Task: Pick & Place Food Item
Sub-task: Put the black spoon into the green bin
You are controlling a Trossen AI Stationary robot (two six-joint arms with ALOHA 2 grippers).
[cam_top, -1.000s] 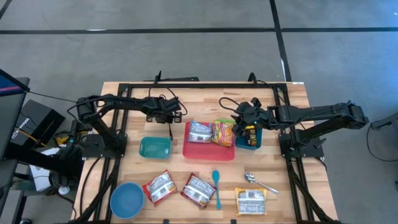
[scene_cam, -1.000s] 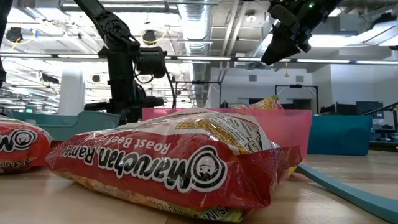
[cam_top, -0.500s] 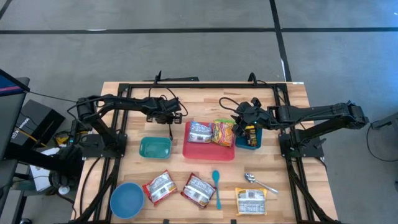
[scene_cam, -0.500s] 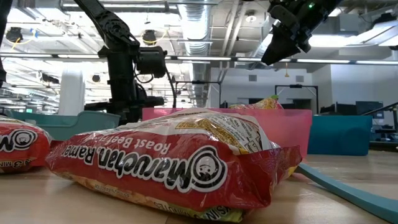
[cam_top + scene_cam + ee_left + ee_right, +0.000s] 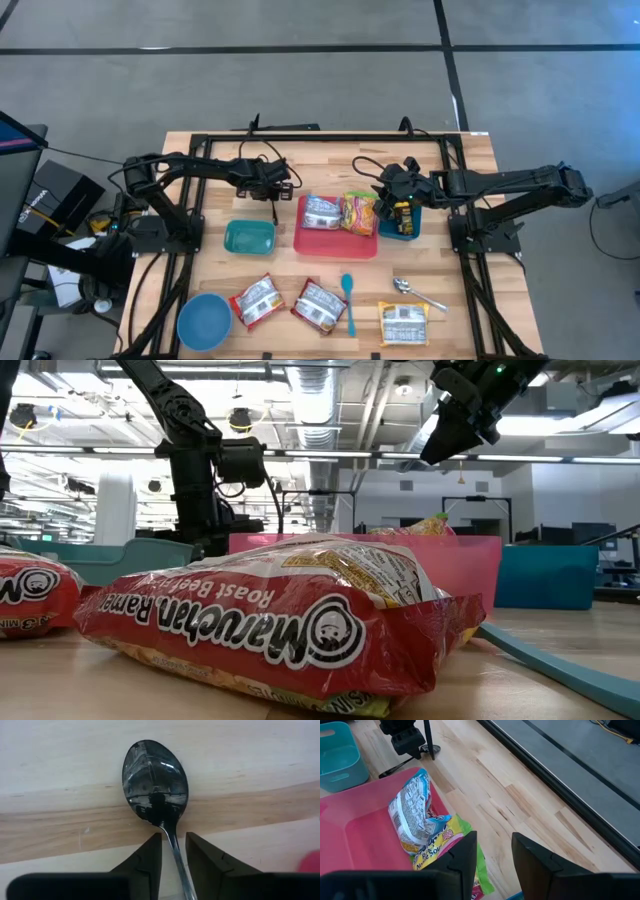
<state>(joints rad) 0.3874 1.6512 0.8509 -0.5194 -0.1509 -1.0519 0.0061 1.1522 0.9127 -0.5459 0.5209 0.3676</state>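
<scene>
Pink plastic tray [image 5: 336, 243] sits mid-table and serves as the landmark. Inside it lie a blue-and-white noodle packet [image 5: 321, 211] and a yellow-green noodle packet [image 5: 359, 213], side by side.

Just beyond the tray's far-left corner, the left gripper [image 5: 277, 190] points down at the wood. Its fingers [image 5: 150, 862] stand a little apart on either side of the handle of a dark metal spoon [image 5: 156, 782]; whether they touch the handle I cannot tell. The spoon's bowl lies on the table.

Above the tray's right end, the right gripper [image 5: 385, 197] hangs over the yellow-green packet, fingers [image 5: 462, 855] partly spread and holding nothing. A blue bin [image 5: 402, 224] stands just right of the tray, a green bin [image 5: 249, 237] left of it.

Nearer the front edge lie three more ramen packets [image 5: 318, 304], a teal spoon [image 5: 348, 298], a silver spoon [image 5: 415, 292] and a blue bowl [image 5: 204, 321].
</scene>
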